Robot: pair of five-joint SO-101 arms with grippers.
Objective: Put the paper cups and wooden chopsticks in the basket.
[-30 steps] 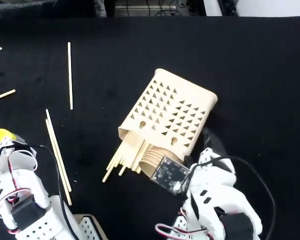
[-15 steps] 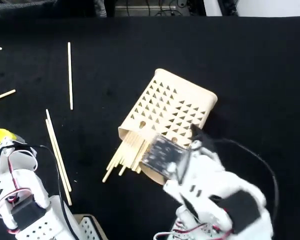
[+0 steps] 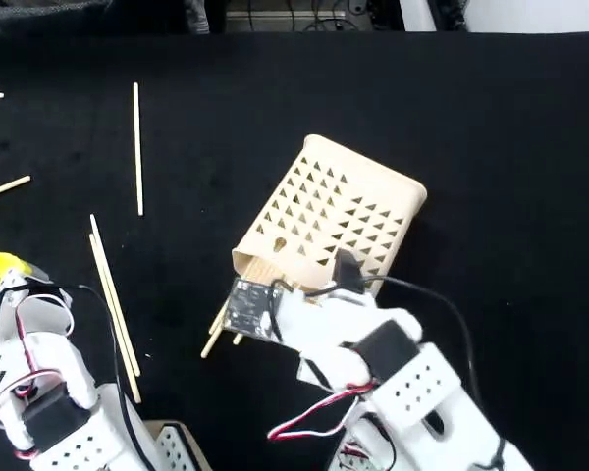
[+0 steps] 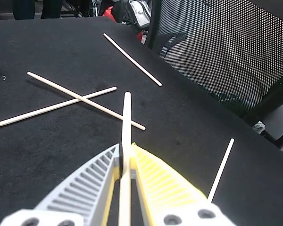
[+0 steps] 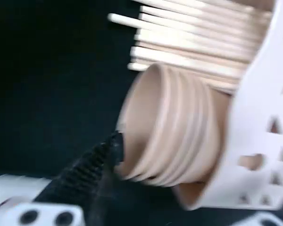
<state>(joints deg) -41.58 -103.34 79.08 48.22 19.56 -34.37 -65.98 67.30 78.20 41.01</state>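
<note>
A black table (image 3: 491, 118) is seen from above, with 2 white robot arms at its near edge. A cream basket (image 3: 339, 211) pierced with triangular holes lies on its side near the middle of the table, its open mouth turned toward the arms. A bundle of wooden chopsticks (image 5: 193, 40) sticks partway out of that mouth. Just beside the bundle, a nested stack of paper cups (image 5: 179, 136) sits half inside the basket, its layered rims showing. The right arm (image 3: 373, 353) is over the basket's mouth. The right gripper (image 5: 106, 157) touches the rim of the outermost cup, and it is wide open. The left arm (image 3: 39, 392) sits at the near left corner. The left gripper (image 4: 126, 157) has its jaws closed tight on 1 held chopstick (image 4: 127, 113), which pokes out past the jaw tips above the table. More loose sticks lie on the left side of the table, well apart from the basket: a close pair (image 3: 113, 304) near the left arm, 1 single stick (image 3: 137, 147) farther back, and 2 short ends (image 3: 5, 186) at the left edge. A mesh chair (image 4: 217, 42) stands past the table's edge.
</note>
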